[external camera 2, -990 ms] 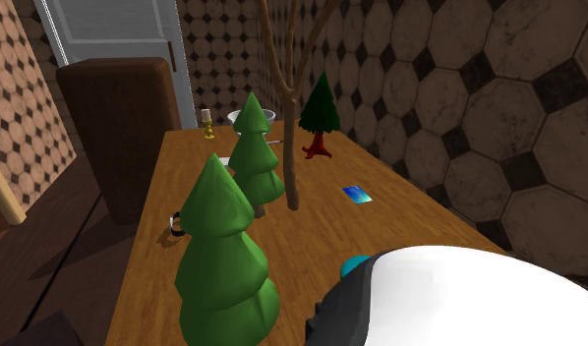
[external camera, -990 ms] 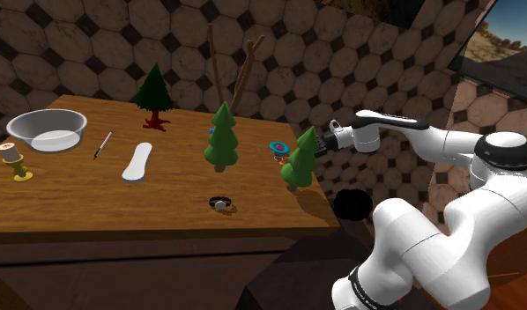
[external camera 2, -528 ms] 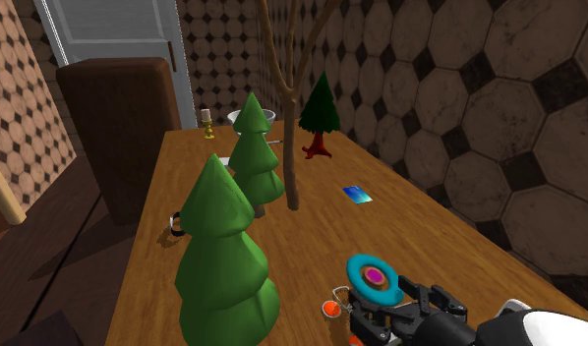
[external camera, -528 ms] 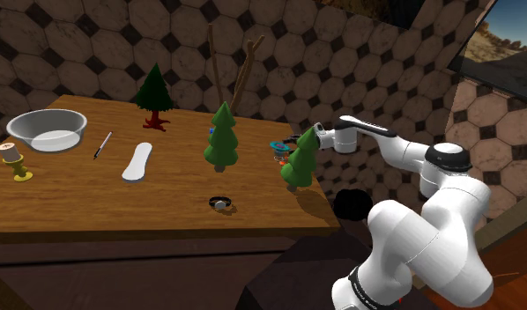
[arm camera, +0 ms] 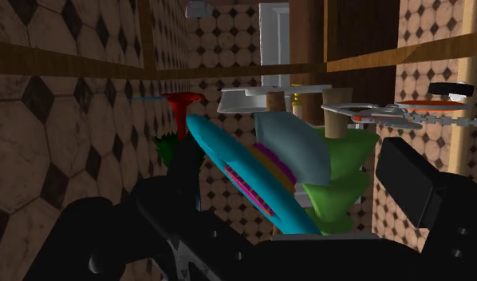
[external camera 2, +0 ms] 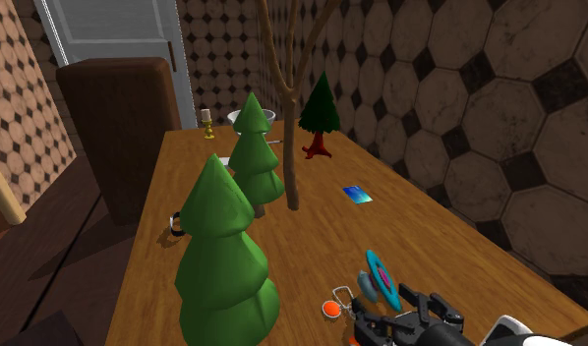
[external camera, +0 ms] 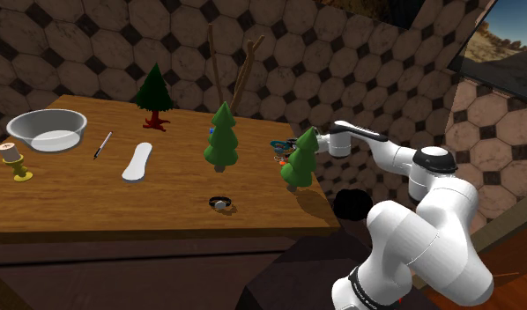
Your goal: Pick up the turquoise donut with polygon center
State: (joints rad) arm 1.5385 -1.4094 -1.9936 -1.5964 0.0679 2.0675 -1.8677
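The turquoise donut (external camera 2: 382, 277) with a magenta centre stands tipped up on its edge near the table's (external camera 2: 312, 231) near end. It also shows at the shoulder view's right end of the table as the donut (external camera: 278, 144), behind a green cone tree (external camera: 299, 159). My black gripper (external camera 2: 400, 317) reaches in low and level with its fingers on either side of the donut (arm camera: 245, 187). In the wrist view the gripper (arm camera: 277, 182) is open: the donut leans by one finger (arm camera: 125, 231), and a gap separates it from the other finger (arm camera: 420, 191).
A small orange piece (external camera 2: 330, 309) lies beside the donut. Two green cone trees (external camera 2: 223, 256) (external camera 2: 255, 157), a bare branch (external camera 2: 287, 108), a blue card (external camera 2: 358, 195) and a dark tree on a red stand (external camera 2: 320, 118) stand on the table. A bowl (external camera: 47, 129) sits far off.
The donut has tipped from a slanted face-up pose onto its edge. The gripper has pushed further in around it, and the arm has dropped lower in the shoulder view.
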